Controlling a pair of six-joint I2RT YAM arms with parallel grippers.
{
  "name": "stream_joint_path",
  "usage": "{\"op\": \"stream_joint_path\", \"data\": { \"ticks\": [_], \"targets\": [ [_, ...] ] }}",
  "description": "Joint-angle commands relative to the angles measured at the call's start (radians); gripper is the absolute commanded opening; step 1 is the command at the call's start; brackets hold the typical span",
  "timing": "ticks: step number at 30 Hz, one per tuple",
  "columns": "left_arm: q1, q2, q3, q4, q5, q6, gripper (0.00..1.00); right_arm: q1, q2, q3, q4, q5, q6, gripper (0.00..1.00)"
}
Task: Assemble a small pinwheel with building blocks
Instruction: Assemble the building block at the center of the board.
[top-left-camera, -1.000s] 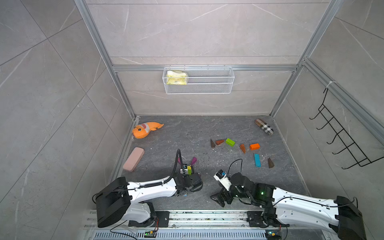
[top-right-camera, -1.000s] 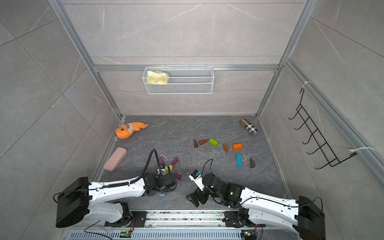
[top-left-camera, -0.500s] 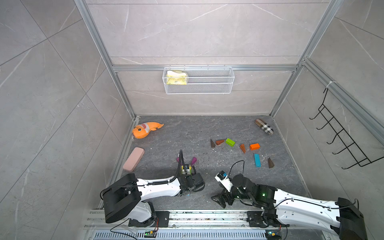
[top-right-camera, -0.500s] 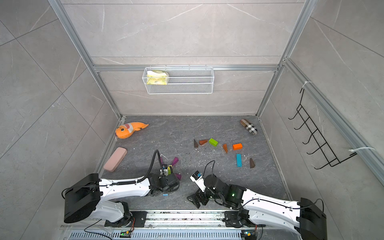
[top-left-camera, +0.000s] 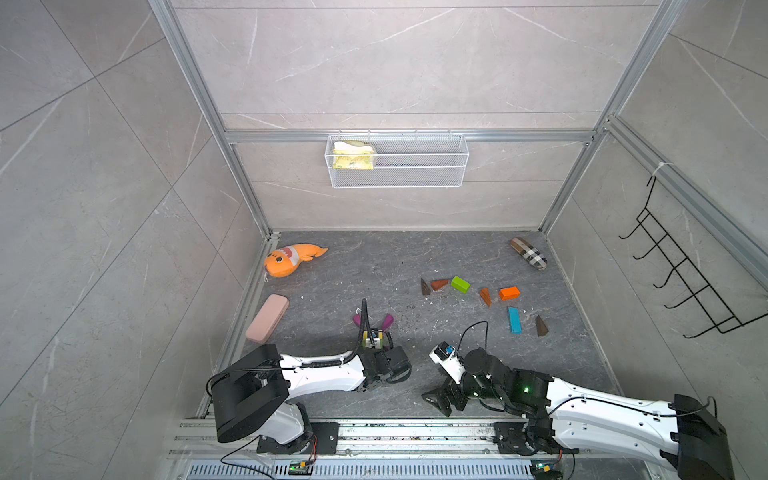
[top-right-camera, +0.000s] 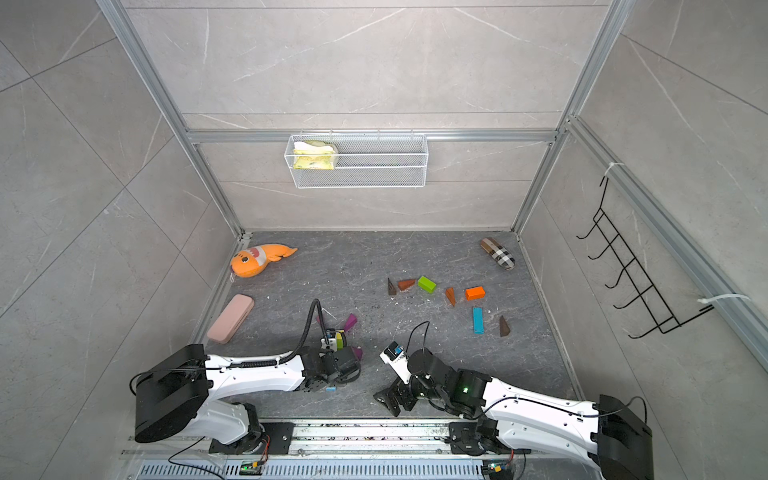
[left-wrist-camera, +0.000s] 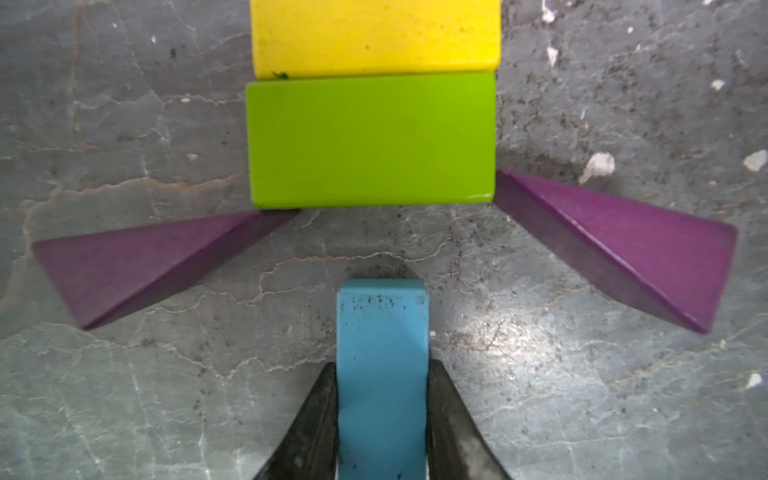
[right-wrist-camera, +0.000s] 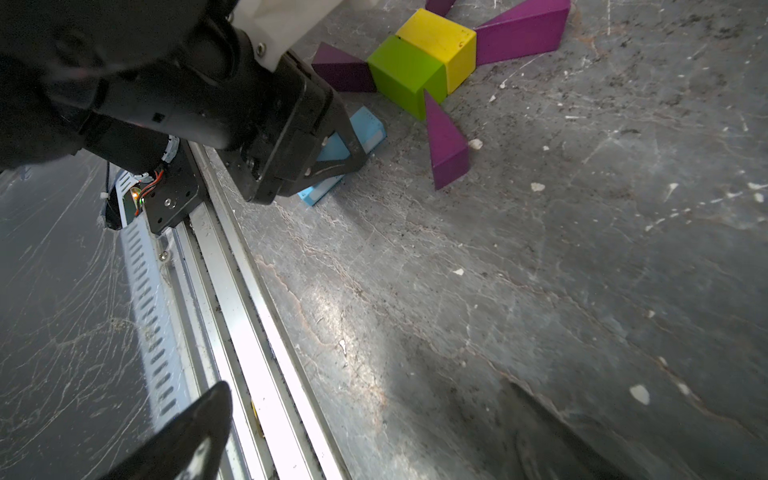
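At the far left of the floor (top-left-camera: 374, 262) lay a pink case (top-left-camera: 267, 318), with an orange plush fish (top-left-camera: 291, 259) behind it. Next came the left gripper (left-wrist-camera: 381, 368), low over the floor, its jaws clamped on the sides of a light-blue bar (left-wrist-camera: 381, 324); the bar's free end pointed at the long face of a green brick (left-wrist-camera: 372, 139), close to it yet apart, with bare floor between; whether the bar rested on the floor I could not tell; a yellow brick (left-wrist-camera: 374, 37) sat flush against the green brick's far face; two purple wedges (left-wrist-camera: 137, 262) fanned out from the green brick's near corners, each touching one; the right wrist view showed a third purple wedge (right-wrist-camera: 523, 31) against the yellow brick. Further right, the right gripper (top-left-camera: 439, 402) hung near the front edge of the floor, its jaws spread wide with nothing between them. Beyond it, loose blocks lay well apart from that cluster: brown wedges (top-left-camera: 424, 286), a second green brick (top-left-camera: 460, 284), an orange brick (top-left-camera: 509, 293) and another light-blue bar (top-left-camera: 514, 320); a plaid pouch (top-left-camera: 528, 253) lay in the back right corner.
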Motion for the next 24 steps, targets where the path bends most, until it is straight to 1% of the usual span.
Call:
{"op": "stream_joint_path", "data": {
  "ticks": [1, 4, 8, 12, 14, 19, 24],
  "targets": [
    [0.015, 0.0, 0.006, -0.026, -0.037, -0.046, 0.21, 0.005, 0.001, -0.01, 0.02, 0.004, 0.016, 1.0],
    [0.02, -0.006, -0.014, 0.018, -0.02, -0.04, 0.22, 0.005, 0.012, -0.009, 0.021, 0.001, 0.015, 0.99],
    [0.024, 0.006, -0.013, 0.042, 0.007, -0.025, 0.28, 0.005, 0.028, -0.003, 0.021, -0.001, 0.015, 1.0],
    [0.024, 0.015, -0.005, 0.047, 0.029, -0.005, 0.35, 0.006, 0.027, -0.002, 0.023, -0.001, 0.015, 1.0],
    [0.023, 0.014, 0.002, 0.037, 0.024, 0.002, 0.38, 0.005, 0.023, -0.004, 0.023, -0.001, 0.015, 1.0],
    [0.023, -0.003, 0.011, 0.007, 0.014, 0.004, 0.5, 0.005, 0.023, -0.004, 0.023, -0.001, 0.015, 1.0],
    [0.021, -0.031, 0.022, -0.018, 0.001, 0.009, 0.51, 0.005, 0.024, -0.005, 0.025, -0.001, 0.015, 1.0]
  ]
}}
